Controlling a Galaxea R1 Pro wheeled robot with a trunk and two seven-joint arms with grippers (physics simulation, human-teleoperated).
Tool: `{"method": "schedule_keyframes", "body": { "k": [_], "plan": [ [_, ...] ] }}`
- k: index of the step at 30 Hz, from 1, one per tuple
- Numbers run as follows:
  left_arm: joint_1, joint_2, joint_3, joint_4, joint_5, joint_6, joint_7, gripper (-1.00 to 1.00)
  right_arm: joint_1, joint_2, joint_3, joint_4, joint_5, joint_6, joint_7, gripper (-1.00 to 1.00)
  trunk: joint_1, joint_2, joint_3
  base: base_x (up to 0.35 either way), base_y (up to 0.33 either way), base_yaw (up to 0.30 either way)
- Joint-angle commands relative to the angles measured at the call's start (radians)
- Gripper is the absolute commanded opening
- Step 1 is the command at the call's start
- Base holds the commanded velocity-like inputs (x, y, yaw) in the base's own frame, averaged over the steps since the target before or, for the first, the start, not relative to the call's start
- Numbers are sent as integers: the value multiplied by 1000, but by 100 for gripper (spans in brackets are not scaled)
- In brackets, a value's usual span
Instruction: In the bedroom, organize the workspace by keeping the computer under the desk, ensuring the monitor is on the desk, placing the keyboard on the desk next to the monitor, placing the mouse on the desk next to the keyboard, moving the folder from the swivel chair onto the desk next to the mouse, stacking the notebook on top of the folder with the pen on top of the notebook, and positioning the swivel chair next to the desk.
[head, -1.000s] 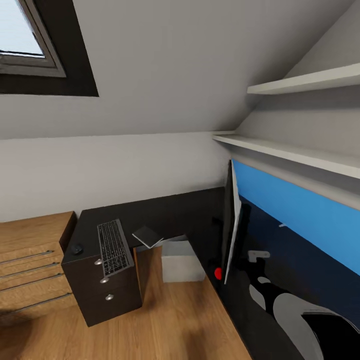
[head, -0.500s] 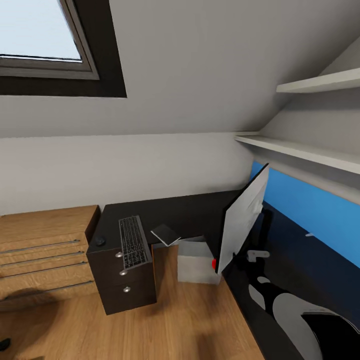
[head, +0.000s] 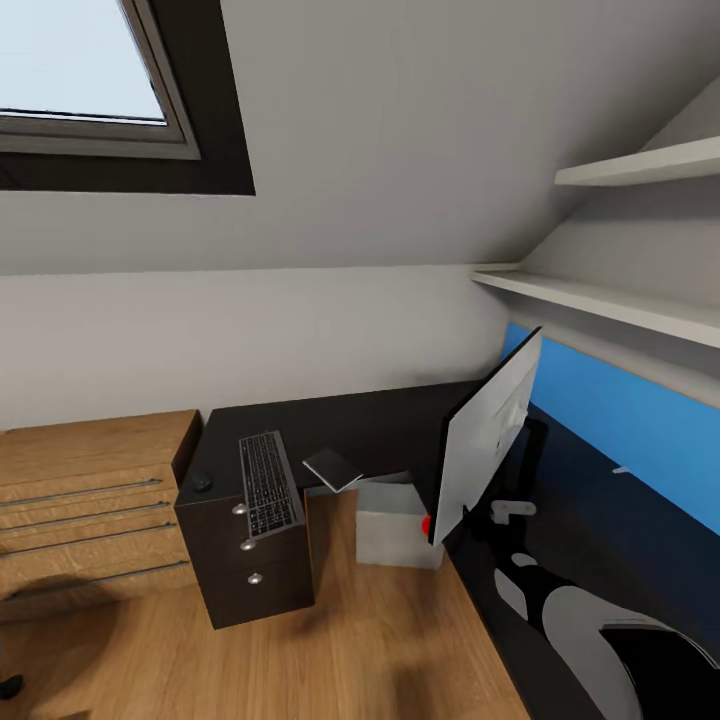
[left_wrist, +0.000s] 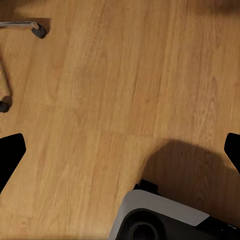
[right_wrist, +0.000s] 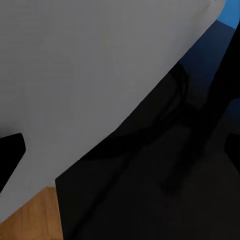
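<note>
The black desk carries the keyboard, the mouse beside it and the dark notebook, whose corner overhangs the edge. The grey computer stands on the floor under the desk. The monitor leans tilted with its pale back showing, and that back looms close in front of my open right gripper. My left gripper hangs open over the wooden floor, near the swivel chair's metal leg and castor. The folder is out of view.
A light-wood drawer chest stands left of the desk. Two white shelves run above the blue back panel. My right arm reaches over the desk. A skylight sits in the sloped wall.
Since a second ago the whole view has swung left. The monitor, then upright and edge-on, now leans with its pale back showing. Almost nothing differs from half a second ago.
</note>
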Motion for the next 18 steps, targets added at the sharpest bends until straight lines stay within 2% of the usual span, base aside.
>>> {"method": "schedule_keyframes", "body": {
  "k": [1, 5, 11, 18],
  "plan": [
    [0, 1, -9, -2, 8, -3, 7, 100, -1, 0, 2, 1, -1, -3, -2, 100, 0, -1, -1, 0, 0, 0],
    [0, 1, -9, -2, 8, -3, 7, 100, -1, -1, 2, 2, 0, -3, -2, 100, 0, -1, -1, 0, 0, -45],
    [0, 1, -9, -2, 8, -3, 7, 100, -1, -1, 2, 2, 0, -3, -2, 100, 0, -1, 1, 0, 0, -142],
    [0, 1, -9, -2, 8, -3, 7, 100, -1, -1, 2, 1, 0, -4, -2, 100, 0, -1, 2, 0, 0, -36]
  ]
}}
